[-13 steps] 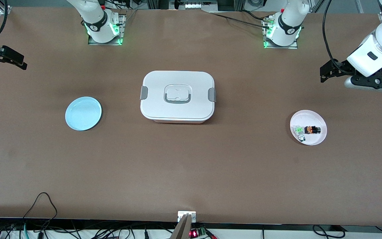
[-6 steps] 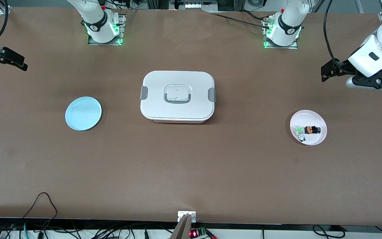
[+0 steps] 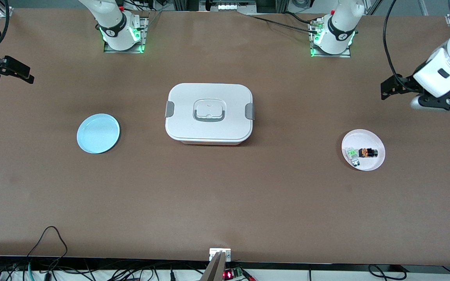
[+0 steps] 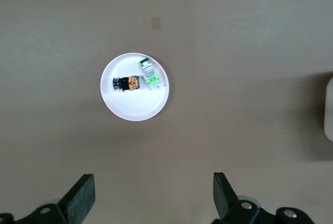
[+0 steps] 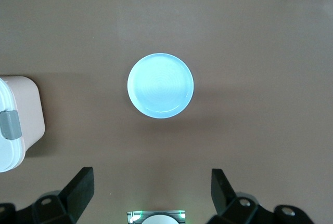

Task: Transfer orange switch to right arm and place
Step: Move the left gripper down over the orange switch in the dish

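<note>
The orange switch [image 3: 367, 152] [image 4: 127, 83], a stubby black part with orange markings, lies on a small pale pink plate [image 3: 365, 137] [image 4: 135, 108] toward the left arm's end of the table. A clear-and-green component [image 3: 352, 153] [image 4: 150, 76] lies beside it on the same plate. My left gripper [image 3: 386, 89] [image 4: 153, 187] hangs open and empty over bare table, apart from that plate. My right gripper [image 3: 22, 74] [image 5: 152, 182] is open and empty too, high over the right arm's end of the table.
A white lidded box with grey clasps [image 3: 209, 113] [image 5: 15, 122] stands mid-table. A light blue plate [image 3: 98, 133] [image 5: 160, 85] lies toward the right arm's end. Both arm bases [image 3: 121, 35] [image 3: 332, 37] stand along the table's edge farthest from the front camera.
The left arm's hand has barely moved. The right gripper has barely shifted. Nothing on the table has moved.
</note>
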Controlling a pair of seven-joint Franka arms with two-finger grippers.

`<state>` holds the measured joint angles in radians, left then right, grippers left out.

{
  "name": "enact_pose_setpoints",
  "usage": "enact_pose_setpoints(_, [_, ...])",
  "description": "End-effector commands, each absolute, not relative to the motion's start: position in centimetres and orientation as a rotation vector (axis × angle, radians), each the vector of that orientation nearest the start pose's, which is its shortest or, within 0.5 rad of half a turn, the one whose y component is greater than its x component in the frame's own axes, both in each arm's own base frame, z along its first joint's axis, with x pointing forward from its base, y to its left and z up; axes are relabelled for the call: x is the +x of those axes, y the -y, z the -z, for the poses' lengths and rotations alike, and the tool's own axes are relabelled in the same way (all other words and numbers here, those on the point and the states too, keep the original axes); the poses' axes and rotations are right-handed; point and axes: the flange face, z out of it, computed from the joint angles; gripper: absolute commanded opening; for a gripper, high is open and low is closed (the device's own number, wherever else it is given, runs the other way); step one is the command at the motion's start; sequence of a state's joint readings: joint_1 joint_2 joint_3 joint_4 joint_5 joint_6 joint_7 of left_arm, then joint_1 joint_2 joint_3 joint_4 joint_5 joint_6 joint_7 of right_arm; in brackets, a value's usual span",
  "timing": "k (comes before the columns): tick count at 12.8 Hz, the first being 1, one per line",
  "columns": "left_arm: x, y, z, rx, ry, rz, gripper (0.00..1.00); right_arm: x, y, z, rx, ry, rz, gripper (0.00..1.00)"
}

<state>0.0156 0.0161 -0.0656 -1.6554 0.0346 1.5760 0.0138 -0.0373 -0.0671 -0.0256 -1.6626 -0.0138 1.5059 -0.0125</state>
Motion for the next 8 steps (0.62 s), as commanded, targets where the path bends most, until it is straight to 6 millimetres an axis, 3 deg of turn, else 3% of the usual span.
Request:
enact_pose_setpoints(1, [58.0,-2.1,-55.4,-3.095,-0.019,-0.161,1.00,52.2,3.6,-61.2,-3.127,-0.074,-0.156,1.00])
enact_pose_setpoints(4, [59.9,-4.9,-50.3,-3.101,-0.001,-0.241,1.00,52.2,3.5,-61.0,-3.127,-0.072,-0.160,1.00])
enact_pose_setpoints(8, [62.7,-5.3,-42.8,-3.109,-0.018,-0.210,1.00,52.5,3.7,-60.7,-3.127,-0.074,-0.163,1.00])
